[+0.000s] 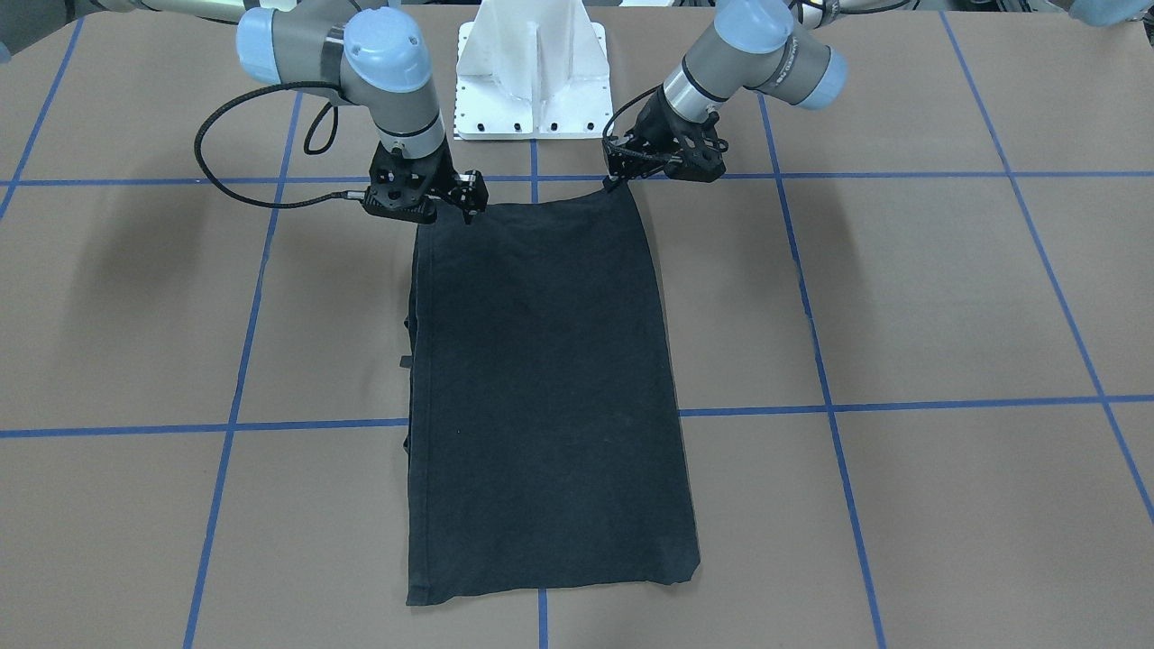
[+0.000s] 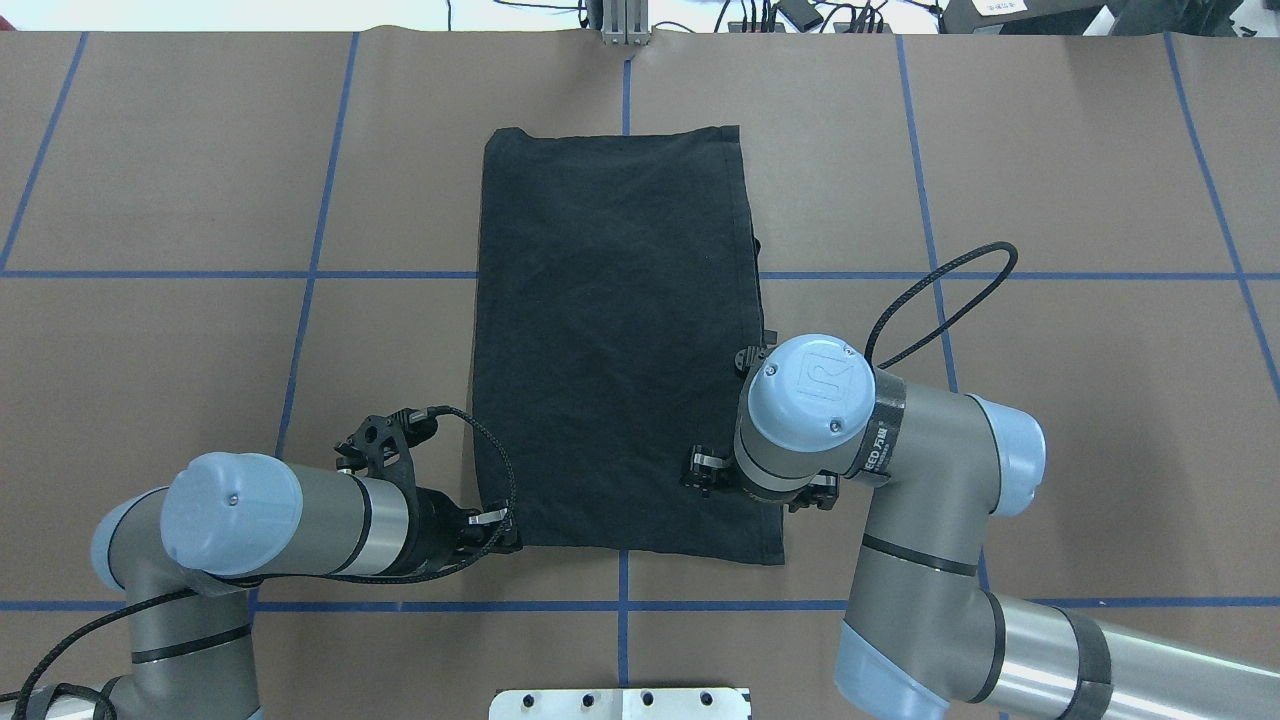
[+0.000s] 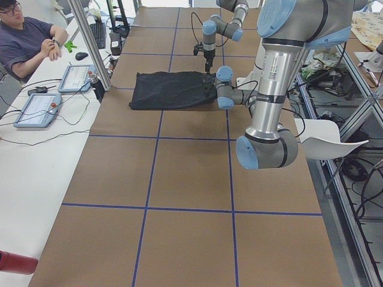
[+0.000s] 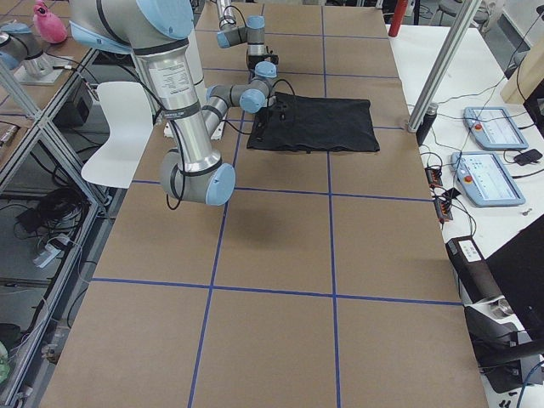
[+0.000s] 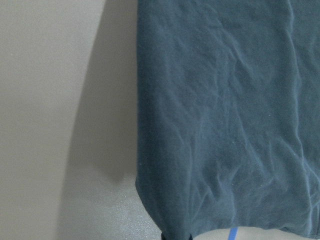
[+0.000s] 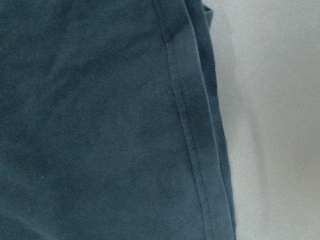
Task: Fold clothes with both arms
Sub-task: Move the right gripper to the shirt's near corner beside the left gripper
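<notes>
Here the T-shirt (image 1: 541,388) lies rectangular, faintly creased.

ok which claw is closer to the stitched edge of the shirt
Right. The right claw sits at the stitched edge of the shirt, at its robot-side corner; the left claw is at the other robot-side corner, across its width.

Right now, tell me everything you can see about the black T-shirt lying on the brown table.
The black T-shirt is folded into a long rectangle, plain side up, with no logo showing. It looks like soft, lightly creased cotton. It lies on the brown table, lengthwise away from the robot, with its corner at the left gripper lifted. A stitched hem runs along its edge on the robot's right, where under-layers peek out. The left gripper and right gripper sit at its two near corners; the left one pinches it, the right one is open.
</notes>
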### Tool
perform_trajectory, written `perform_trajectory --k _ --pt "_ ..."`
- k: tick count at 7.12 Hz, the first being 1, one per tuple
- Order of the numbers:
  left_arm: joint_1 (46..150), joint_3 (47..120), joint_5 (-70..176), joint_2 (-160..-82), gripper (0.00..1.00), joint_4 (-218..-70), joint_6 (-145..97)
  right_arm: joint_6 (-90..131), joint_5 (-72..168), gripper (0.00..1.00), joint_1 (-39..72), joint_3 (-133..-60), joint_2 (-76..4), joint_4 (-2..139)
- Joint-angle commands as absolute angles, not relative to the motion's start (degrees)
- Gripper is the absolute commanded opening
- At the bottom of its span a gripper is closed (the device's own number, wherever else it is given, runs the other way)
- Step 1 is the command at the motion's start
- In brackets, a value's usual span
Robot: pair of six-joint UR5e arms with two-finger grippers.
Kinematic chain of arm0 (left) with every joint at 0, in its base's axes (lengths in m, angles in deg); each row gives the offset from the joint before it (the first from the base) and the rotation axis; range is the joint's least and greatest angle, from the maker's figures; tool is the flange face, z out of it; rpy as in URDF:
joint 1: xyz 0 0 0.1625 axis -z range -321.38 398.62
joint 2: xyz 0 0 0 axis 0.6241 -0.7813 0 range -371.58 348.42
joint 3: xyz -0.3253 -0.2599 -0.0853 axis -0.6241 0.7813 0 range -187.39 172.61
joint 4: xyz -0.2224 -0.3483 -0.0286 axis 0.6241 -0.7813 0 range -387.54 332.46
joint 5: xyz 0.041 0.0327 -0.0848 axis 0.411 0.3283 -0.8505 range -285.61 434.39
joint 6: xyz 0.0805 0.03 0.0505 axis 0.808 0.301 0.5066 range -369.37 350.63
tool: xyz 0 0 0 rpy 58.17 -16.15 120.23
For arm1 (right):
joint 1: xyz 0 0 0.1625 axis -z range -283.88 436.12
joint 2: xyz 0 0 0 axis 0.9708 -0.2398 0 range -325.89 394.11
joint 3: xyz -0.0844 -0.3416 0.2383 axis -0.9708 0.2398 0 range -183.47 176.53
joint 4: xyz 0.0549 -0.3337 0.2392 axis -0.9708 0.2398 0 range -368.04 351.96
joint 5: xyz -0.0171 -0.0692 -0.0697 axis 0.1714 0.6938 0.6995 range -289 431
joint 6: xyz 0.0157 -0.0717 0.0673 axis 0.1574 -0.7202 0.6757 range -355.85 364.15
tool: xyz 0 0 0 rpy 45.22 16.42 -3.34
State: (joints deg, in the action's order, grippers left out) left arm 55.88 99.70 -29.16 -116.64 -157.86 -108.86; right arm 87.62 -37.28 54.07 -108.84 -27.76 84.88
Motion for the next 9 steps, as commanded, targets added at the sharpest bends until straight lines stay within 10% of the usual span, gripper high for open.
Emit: perform_trajectory --k 1,9 --pt "55.84 99.66 -29.15 -116.69 0.0 -157.89 -108.78 86.68 -37.72 1.0 54.76 -108.41 -27.5 84.86" --pt "55.76 99.75 -29.15 -116.78 0.0 -157.88 -108.86 86.86 -38.16 1.0 55.38 -106.83 -28.21 84.86"
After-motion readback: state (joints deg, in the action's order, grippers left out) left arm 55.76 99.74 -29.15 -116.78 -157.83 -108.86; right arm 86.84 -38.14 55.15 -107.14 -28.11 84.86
